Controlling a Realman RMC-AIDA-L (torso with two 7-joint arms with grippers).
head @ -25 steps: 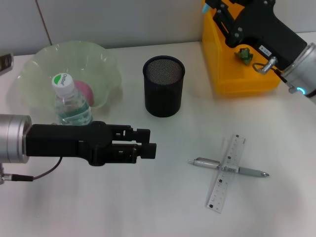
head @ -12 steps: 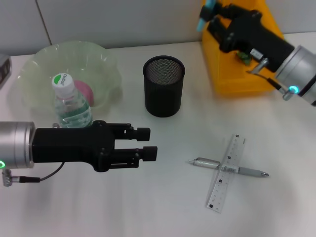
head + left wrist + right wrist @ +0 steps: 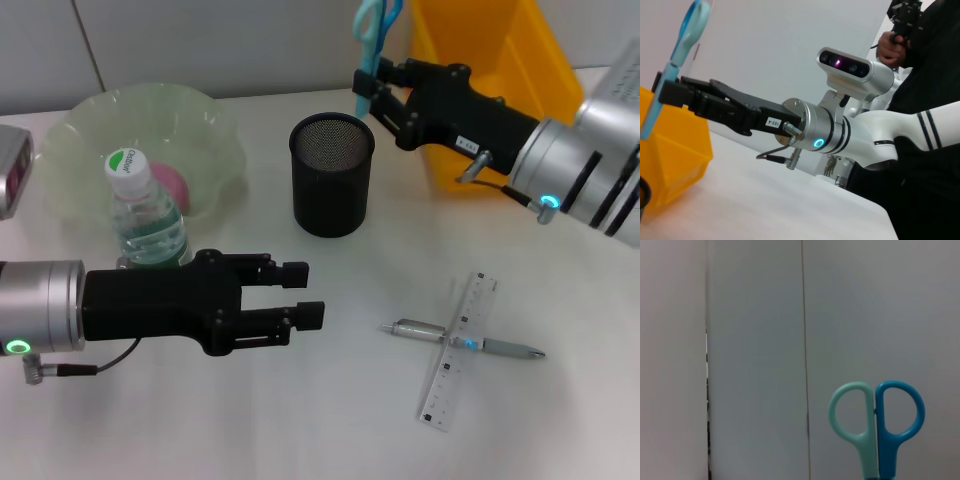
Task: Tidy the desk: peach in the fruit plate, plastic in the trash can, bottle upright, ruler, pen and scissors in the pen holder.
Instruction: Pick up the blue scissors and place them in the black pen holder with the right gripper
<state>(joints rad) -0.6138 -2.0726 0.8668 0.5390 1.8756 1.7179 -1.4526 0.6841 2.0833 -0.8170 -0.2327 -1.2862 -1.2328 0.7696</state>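
1. Carrying the blue-and-teal plastic-handled scissors (image 3: 372, 30) in my right claw (image 3: 364, 88), I hold them clenched, handles up, just beside and above the rim of the black mesh cylindrical pen holder (image 3: 331, 173).
2. In the right wrist view the two handle loops stand upright against the grey wall, so the blades point down below my claw; I cannot see the tips.
3. My judgement: the scissors step is in hand. The next move calls for shifting the blades over the holder's mouth, lowering them inside, then letting go.
4. The risk I see is the tips catching the mesh rim and tipping the holder.
5. My left claw (image 3: 302, 294) hovers well above the white tabletop (image 3: 330, 420), fingers spread and gripping nothing, just in front of the clear plastic water bottle with white cap (image 3: 146, 212), which stands upright.
6. The pink peach (image 3: 168, 185) already lies in the pale green wavy-edged fruit plate (image 3: 215, 120).
7. The clear plastic ruler (image 3: 458, 351) and silver pen (image 3: 462, 340) lie crossed on the tabletop, waiting.
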